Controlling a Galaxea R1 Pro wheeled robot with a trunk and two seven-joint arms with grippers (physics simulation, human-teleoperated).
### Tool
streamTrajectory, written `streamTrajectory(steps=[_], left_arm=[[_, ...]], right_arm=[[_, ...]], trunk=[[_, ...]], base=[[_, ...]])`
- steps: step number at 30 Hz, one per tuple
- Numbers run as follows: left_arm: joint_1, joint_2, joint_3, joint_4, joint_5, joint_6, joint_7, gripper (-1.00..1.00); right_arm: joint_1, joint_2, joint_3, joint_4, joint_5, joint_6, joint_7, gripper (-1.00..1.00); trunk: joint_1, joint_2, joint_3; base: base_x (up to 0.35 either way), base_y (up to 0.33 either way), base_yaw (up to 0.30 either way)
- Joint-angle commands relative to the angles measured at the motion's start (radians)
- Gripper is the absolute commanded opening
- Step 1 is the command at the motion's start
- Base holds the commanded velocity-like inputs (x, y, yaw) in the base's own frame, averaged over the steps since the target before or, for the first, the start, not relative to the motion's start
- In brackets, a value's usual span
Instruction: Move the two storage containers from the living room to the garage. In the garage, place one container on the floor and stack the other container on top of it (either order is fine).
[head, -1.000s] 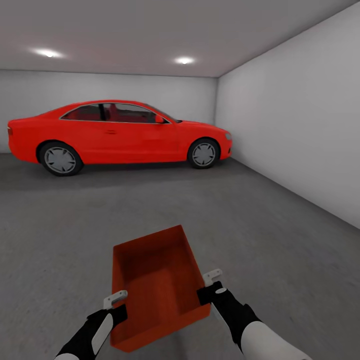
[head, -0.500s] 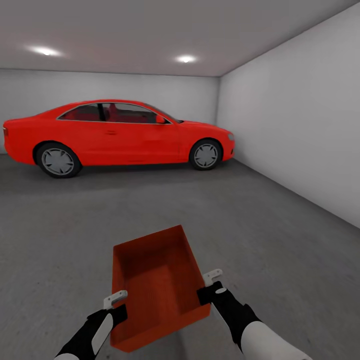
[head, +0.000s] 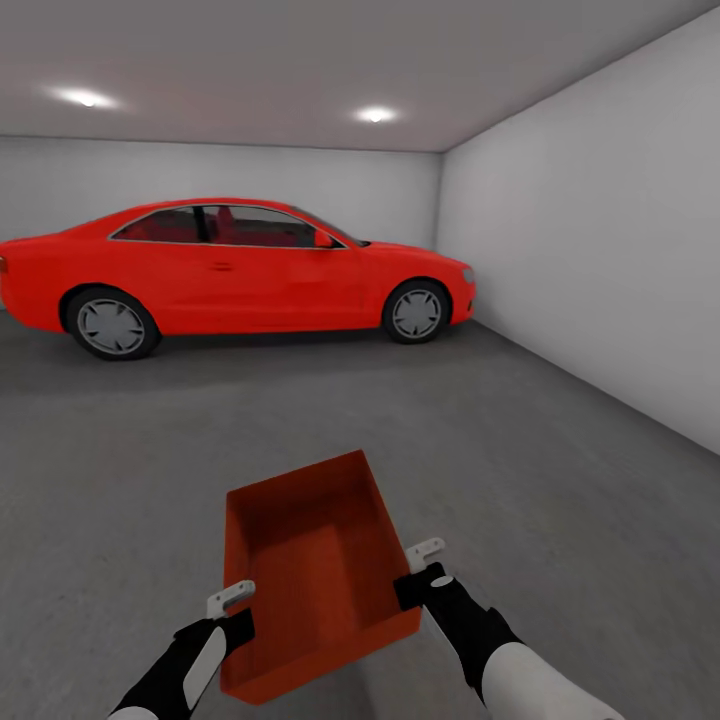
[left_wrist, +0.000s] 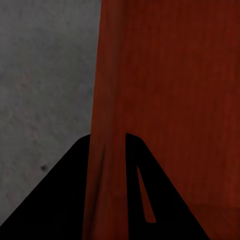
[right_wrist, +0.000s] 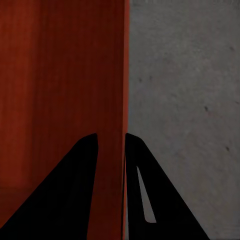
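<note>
Storage container, no readable markings

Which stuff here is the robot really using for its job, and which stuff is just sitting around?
For the job:
- orange bin, empty
- left gripper, clamped on the bin's left wall
- right gripper, clamped on its right wall
- grey concrete floor, where the bin goes

Just around:
- red car, parked by the back wall
- ceiling lights

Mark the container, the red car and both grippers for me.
storage container (head: 305, 570): head view, on its ribbed bottom.
red car (head: 250, 275): head view, on its door.
left gripper (head: 232, 610): head view, at the container's left wall.
right gripper (head: 420, 572): head view, at the container's right wall.
</note>
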Motion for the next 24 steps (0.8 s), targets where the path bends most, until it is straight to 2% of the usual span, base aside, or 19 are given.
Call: streamTrajectory(steps=[1,24], left_arm=[[-0.001,0.000,0.008,-0.006,-0.002,0.005,0.008,-1.00],[-0.001,0.000,0.008,-0.006,-0.002,0.005,0.007,-1.00]], right_arm=[[0.000,-0.001,0.001,0.000,-0.010,0.007,0.073,-1.00],[0.000,-0.001,0.001,0.000,-0.009,0.007,0.073,-1.00]], trunk=[[0.000,0.000,-0.001],[0.000,0.000,-0.001]], base=[[0.308,0.123,0.000],[0.311,0.122,0.000]])
